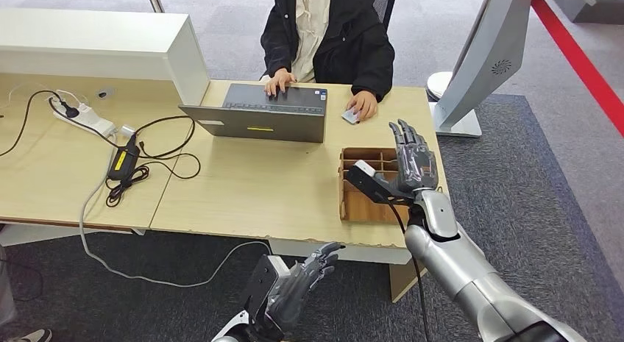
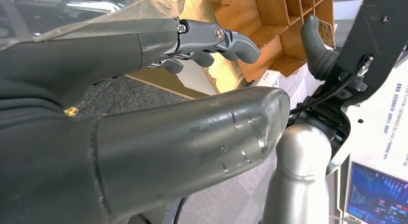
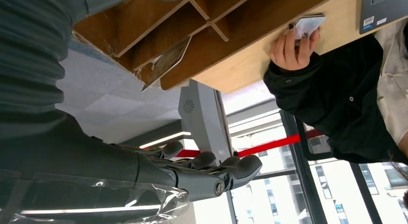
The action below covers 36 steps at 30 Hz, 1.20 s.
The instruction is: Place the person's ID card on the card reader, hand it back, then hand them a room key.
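Two hands, both empty. Right hand (image 1: 412, 162) is raised over the wooden divided tray (image 1: 352, 204) with fingers straight and apart, palm turned down toward the tray. Card (image 1: 349, 117), presumably the ID, lies on the desk (image 1: 243, 187) under the person's hand (image 1: 362, 105). Left hand (image 1: 298, 287) is held level before the desk edge, fingers loosely spread, out of the reach path. Laptop (image 1: 257, 121) stands between.

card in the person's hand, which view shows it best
The right wrist view: the card is close, its pale face clear between the person's fingers. The head view shows it small under that hand on the desk; the left wrist view adds nothing on it.
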{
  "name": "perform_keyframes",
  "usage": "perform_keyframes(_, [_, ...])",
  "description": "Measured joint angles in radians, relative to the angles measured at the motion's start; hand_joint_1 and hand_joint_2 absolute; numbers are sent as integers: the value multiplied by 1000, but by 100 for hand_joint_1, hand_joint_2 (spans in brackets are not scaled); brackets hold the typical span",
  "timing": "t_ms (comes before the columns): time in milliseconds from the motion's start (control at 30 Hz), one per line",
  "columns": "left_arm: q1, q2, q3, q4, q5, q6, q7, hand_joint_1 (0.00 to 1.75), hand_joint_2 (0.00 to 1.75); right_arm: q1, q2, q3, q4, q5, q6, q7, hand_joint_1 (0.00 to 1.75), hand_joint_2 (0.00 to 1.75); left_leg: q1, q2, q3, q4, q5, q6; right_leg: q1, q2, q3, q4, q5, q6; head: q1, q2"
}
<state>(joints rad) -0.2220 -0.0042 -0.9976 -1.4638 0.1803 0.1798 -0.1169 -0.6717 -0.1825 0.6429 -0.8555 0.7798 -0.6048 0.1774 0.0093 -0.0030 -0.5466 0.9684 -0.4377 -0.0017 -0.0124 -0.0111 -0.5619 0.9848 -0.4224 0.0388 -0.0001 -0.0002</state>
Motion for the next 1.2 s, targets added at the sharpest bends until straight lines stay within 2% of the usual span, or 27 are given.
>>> perform_keyframes(867, [17, 39, 0, -35, -27, -9, 11, 0, 0, -6, 24, 10, 108, -22, -26, -4, 0, 175, 0, 0, 0, 0, 0, 0, 0, 0, 0, 0, 0, 0, 0, 0])
perform_keyframes(1200, [25, 52, 0, -50, -26, 12, 22, 0, 0, -64, 43, 15, 136, -36, -49, -28, 0, 175, 0, 0, 0, 0, 0, 0, 0, 0, 0, 0, 0, 0, 0, 0])
